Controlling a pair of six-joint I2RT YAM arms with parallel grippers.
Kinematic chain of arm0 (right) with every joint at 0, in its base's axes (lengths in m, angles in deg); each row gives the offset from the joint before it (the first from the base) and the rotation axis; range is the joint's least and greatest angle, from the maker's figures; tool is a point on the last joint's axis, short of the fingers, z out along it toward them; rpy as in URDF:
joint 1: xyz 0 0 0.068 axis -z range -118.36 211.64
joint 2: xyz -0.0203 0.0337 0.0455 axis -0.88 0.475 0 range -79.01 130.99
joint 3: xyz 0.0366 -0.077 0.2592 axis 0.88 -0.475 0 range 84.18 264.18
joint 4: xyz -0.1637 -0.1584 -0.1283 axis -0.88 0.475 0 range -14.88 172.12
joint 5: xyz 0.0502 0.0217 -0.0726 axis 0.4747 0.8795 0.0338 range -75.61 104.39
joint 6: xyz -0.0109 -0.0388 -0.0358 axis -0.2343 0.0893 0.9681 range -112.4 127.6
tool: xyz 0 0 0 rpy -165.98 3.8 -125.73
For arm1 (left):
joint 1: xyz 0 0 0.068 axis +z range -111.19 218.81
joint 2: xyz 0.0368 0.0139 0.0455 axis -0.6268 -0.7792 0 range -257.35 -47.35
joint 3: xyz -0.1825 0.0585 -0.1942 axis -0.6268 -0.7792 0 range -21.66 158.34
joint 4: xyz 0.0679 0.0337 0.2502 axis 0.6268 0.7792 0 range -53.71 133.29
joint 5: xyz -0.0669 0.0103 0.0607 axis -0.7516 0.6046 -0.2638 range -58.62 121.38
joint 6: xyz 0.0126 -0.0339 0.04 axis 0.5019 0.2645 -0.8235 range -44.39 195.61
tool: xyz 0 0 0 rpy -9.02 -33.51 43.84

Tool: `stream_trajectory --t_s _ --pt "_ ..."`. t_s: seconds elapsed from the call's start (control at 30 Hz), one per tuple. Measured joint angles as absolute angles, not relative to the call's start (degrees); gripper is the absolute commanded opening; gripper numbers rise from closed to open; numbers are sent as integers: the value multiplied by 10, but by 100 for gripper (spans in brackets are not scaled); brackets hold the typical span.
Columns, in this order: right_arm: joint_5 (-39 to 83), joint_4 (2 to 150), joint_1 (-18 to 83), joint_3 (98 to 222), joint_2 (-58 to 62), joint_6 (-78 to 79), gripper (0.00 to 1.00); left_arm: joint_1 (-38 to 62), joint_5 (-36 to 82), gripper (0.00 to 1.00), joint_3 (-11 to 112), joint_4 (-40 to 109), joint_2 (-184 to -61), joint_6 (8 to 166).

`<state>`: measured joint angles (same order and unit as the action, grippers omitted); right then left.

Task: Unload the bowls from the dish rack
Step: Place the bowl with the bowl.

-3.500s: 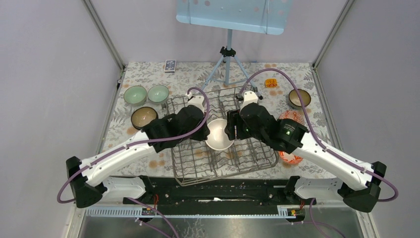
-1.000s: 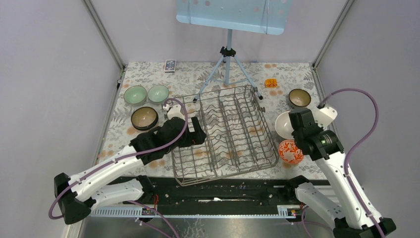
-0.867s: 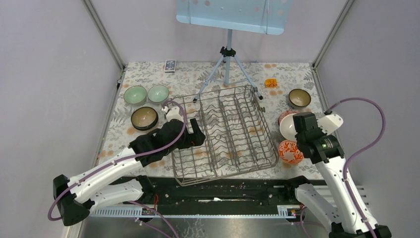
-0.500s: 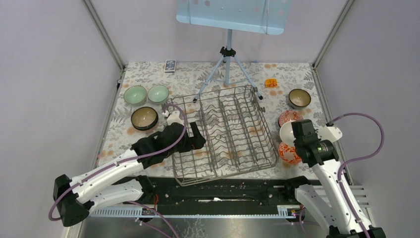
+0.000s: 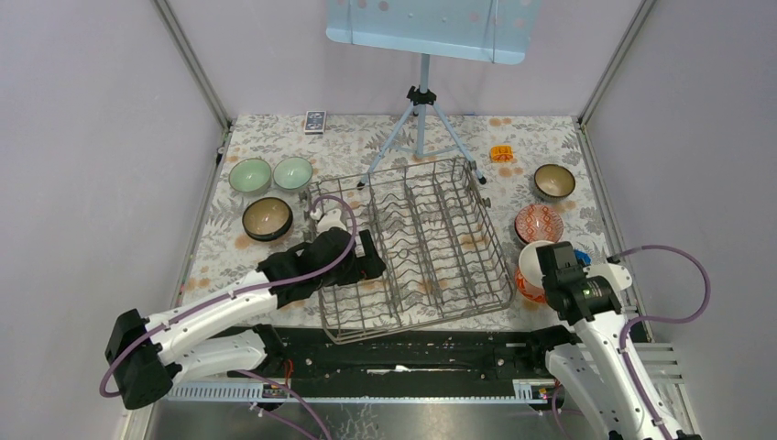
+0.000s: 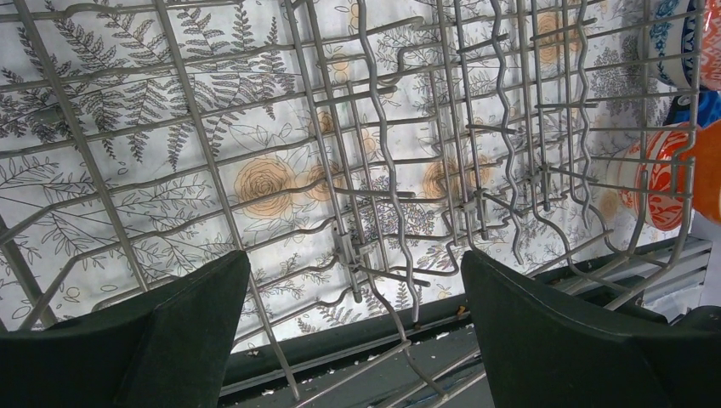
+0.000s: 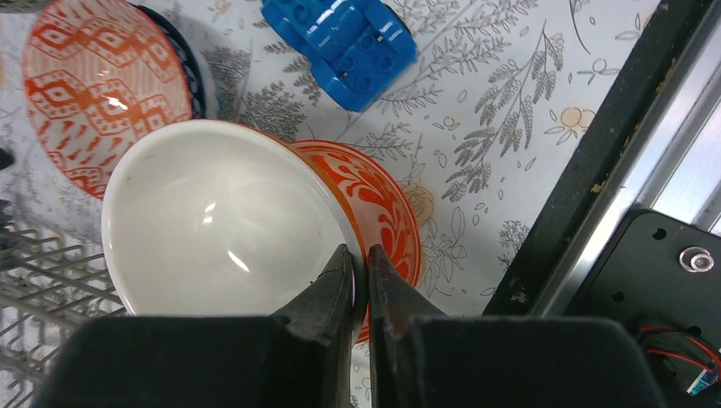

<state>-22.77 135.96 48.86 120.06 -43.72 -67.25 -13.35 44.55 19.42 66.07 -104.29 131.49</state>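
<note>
The grey wire dish rack (image 5: pixel 417 243) sits mid-table, and no bowl shows in it. My left gripper (image 5: pixel 368 263) hangs open over its left part; in the left wrist view only rack wires (image 6: pixel 383 170) lie between its fingers (image 6: pixel 127 340). My right gripper (image 7: pixel 360 259) is shut on the rim of a white-inside bowl (image 7: pixel 212 221), low at the near right (image 5: pixel 531 261), directly over an orange-patterned bowl (image 7: pixel 383 204). Beside it lies a red-and-white bowl (image 5: pixel 538 223). A brown bowl (image 5: pixel 554 181) stands behind. At the left are two pale green bowls (image 5: pixel 249 174) and a dark brown one (image 5: pixel 267 218).
A blue toy block (image 7: pixel 340 42) lies just right of the red-and-white bowl. A tripod stand (image 5: pixel 421 119) rises behind the rack. A pack of cards and a small orange item (image 5: pixel 500 153) lie at the back. The black base rail (image 5: pixel 403 348) runs along the near edge.
My right arm has carried the white-inside bowl toward the near right and down over the orange-patterned bowl, uncovering the red-and-white bowl. My left gripper has come down over the rack and opened.
</note>
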Motion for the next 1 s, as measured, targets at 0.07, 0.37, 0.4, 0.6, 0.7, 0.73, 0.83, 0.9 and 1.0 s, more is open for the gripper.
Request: stream_trajectory --t_s 0.07,0.37,0.4,0.6,0.7,0.73,0.83,0.9,1.0 --pt "-223 1357 489 1187 -439 -680 0 -133 444 99 193 658 -1046 1317" --pt "-213 1342 489 1159 -442 -693 0 -133 440 99 191 652 -1051 1325" --pt "-212 1338 489 1156 -442 -693 0 -133 440 99 191 651 -1053 1326" --pt "-204 1323 489 1131 -440 -696 0 -133 440 99 191 651 -1062 1327" --pt "-204 1317 489 1129 -439 -697 0 -133 440 99 191 651 -1065 1327" --pt "-204 1314 489 1129 -439 -697 0 -133 440 99 191 650 -1066 1327" --pt "-204 1313 489 1128 -438 -697 3 -133 440 99 191 650 -1072 1327" --pt "-203 1313 489 1128 -435 -696 5 -133 440 99 191 651 -1076 1329" --pt "-200 1311 489 1128 -435 -696 11 -133 440 99 191 650 -1084 1329"
